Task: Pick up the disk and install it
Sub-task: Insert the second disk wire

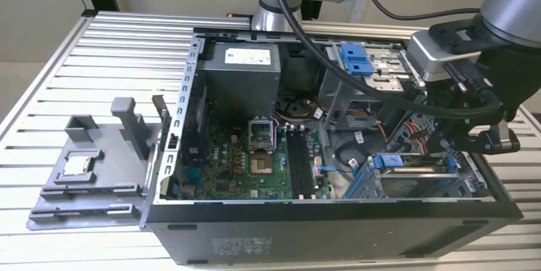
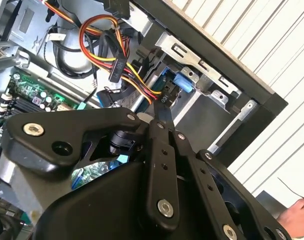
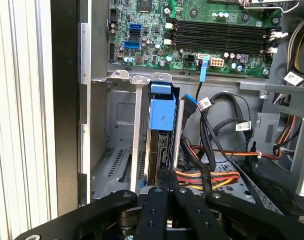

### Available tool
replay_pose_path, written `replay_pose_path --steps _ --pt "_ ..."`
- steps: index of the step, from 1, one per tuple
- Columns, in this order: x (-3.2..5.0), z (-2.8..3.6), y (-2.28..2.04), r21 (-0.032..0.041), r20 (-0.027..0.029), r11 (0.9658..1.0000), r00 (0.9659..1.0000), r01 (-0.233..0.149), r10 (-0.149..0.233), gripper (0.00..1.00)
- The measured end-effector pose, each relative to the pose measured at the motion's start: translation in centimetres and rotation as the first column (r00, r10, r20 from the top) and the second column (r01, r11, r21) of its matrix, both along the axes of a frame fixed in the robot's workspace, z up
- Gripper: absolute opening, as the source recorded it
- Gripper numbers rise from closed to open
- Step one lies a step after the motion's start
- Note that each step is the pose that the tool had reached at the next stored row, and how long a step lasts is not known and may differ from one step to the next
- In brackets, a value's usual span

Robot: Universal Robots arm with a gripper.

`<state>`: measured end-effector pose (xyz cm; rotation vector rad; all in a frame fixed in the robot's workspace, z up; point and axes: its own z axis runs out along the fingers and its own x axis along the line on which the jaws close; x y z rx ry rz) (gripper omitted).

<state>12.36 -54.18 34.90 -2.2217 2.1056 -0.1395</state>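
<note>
Basically seating step: disk sits edge-on in the drive cage slot, blue bracket on its end. Gripper closed, tips at disk's edge. Best push straight along slot, avoiding power cables.

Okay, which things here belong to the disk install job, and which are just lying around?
Job: disk in its blue bracket, standing in the drive cage; gripper close to it.
Lying about: processor chip on grey tray; power supply; memory slots.
</note>
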Motion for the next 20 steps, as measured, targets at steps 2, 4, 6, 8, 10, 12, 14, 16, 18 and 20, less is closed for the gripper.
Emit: replay_pose_path --steps 2,4,6,8,10,12,14,16,18,20 --pt "0.00 0.00 0.00 0.0000 0.0000 1.0000 1.0000 0.000 0.000 0.00" --pt "0.00 0.00 0.00 0.0000 0.0000 1.0000 1.0000 0.000 0.000 0.00" --pt "0.00 -0.01 0.00 0.0000 0.0000 1.0000 1.0000 0.000 0.000 1.00" --pt "0.00 -0.01 0.00 0.0001 0.0000 1.0000 1.0000 -0.001 0.001 1.00" --pt "0.00 -0.01 0.00 0.0001 0.0000 1.0000 1.0000 -0.003 0.003 1.00" --pt "0.00 0.00 -0.01 -0.0023 -0.0001 1.0000 1.0000 -0.008 0.008 1.00" --pt "0.00 0.02 0.01 -0.0093 0.0005 0.9998 0.9998 -0.019 0.019 1.00" --pt "0.00 0.03 0.12 -0.0220 0.0033 0.9994 0.9996 -0.027 0.027 1.00" --pt "0.00 0.04 0.35 -0.0269 0.0056 0.9990 0.9994 -0.035 0.036 1.00" --pt "0.00 0.11 0.62 -0.0274 0.0084 0.9989 0.9992 -0.038 0.039 1.00"
